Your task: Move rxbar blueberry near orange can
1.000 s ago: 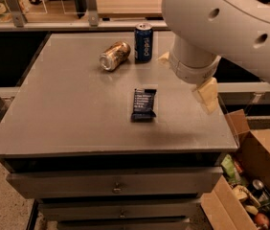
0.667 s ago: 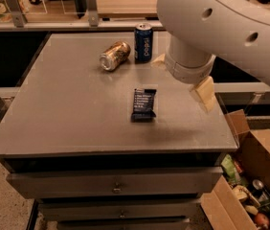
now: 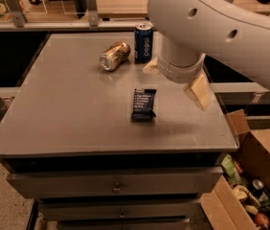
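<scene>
The rxbar blueberry, a dark navy wrapper with white text, lies flat near the middle of the grey table. The orange can lies on its side at the back of the table, behind and slightly left of the bar and well apart from it. My gripper hangs from the big white arm above the table's right part, to the right of the bar and a little behind it. Its two cream fingers are spread apart and hold nothing.
A dark blue Pepsi can stands upright just right of the orange can. An open cardboard box with assorted items sits on the floor at the right. Drawers are below the table top. A shelf with clutter runs behind.
The arm and gripper have shifted left over the table, closer to the bar. The bar and both cans have not moved.
</scene>
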### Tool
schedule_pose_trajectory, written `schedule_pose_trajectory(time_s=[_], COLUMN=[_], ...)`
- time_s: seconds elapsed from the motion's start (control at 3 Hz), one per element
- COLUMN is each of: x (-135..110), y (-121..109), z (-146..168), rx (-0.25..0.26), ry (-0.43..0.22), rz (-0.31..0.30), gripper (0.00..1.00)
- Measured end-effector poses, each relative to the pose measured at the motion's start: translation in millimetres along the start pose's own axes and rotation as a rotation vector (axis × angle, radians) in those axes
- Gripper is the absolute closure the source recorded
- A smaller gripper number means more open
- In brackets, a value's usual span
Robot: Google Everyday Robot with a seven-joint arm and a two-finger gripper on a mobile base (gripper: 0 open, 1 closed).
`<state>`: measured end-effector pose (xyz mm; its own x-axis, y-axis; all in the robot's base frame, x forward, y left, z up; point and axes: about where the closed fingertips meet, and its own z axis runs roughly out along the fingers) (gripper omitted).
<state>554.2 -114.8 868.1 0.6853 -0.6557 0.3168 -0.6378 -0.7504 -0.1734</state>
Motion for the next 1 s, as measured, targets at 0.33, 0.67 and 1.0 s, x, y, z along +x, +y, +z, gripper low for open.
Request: schedule_pose_trajectory(time_s=[0.33,0.67,1.0], x=[-2.0,-2.0,-0.5], y=[-5.2,-5.1,-6.7], z=[10.6,10.6,11.2], rx=[-0.008,-0.008,0.013], ry=[-0.022,-0.022,-0.033], rz=[-0.08,-0.08,-0.11], gripper=[0.0,0.0,0.0])
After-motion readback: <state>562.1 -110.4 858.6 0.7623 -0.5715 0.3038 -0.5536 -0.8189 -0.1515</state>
